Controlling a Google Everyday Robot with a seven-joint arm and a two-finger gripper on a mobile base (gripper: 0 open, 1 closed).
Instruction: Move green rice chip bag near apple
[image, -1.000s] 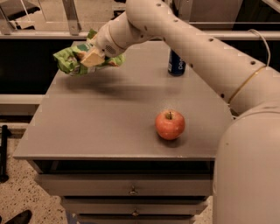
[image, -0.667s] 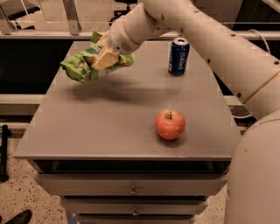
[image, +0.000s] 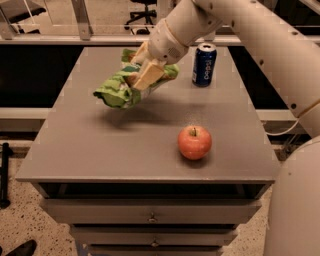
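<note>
There is one green rice chip bag (image: 114, 93), one apple (image: 194, 142) and one blue soda can (image: 204, 64), with one grey worktop (image: 90, 150) beneath them. One gripper (image: 141, 80) shows, at the upper centre of the frame, clamped on the bag.

Gripper (image: 145, 75), clamped on green rice chip bag (image: 116, 91), hangs above table (image: 75, 150). Open tabletop btw. bag & apple (image: 194, 142). Only obstacle: blue can (image: 204, 64) at far edge, near the arm.
</note>
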